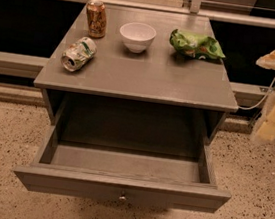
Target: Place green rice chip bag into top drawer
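Observation:
The green rice chip bag [196,44] lies wrinkled on the back right of the grey cabinet top [146,77]. The top drawer [122,187] is pulled wide open below the top, its inside bare, with a small round knob [123,197] on the front panel. My gripper [273,122] hangs at the right edge of the view, off the cabinet's right side, higher than the bag and well apart from it. It holds nothing that I can see.
A white bowl [137,36] stands at the back middle of the top. An upright brown can [96,18] is at the back left. A dented green-and-white can [78,53] lies on its side at the left. Speckled floor surrounds the cabinet; a railing runs behind.

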Available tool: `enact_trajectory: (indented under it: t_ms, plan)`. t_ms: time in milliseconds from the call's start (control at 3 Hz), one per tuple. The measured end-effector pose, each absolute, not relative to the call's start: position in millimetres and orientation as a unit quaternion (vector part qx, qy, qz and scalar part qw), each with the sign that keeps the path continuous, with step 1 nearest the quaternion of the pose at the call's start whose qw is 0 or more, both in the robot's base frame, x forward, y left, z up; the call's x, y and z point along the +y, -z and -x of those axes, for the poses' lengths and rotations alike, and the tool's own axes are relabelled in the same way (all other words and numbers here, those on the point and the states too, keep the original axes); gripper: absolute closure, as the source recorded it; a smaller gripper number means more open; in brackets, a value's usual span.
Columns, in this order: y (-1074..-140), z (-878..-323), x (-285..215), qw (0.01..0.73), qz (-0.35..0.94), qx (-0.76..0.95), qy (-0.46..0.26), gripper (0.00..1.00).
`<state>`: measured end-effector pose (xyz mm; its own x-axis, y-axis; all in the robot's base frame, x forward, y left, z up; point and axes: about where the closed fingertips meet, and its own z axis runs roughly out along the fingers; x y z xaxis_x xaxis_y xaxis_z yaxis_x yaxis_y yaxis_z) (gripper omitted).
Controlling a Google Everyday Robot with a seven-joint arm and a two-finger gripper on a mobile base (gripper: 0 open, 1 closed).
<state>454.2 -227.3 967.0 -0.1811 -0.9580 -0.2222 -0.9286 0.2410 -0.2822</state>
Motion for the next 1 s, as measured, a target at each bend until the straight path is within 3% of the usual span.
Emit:
enact_trajectory:
  t_ms: [667, 1000]
  plan:
    - [-946, -549, -263, 0.266, 0.677, 0.683, 0.066, 0.0]
    - [-943, -552, -262, 0.257, 0.684, 0.679, 0.071, 0.0]
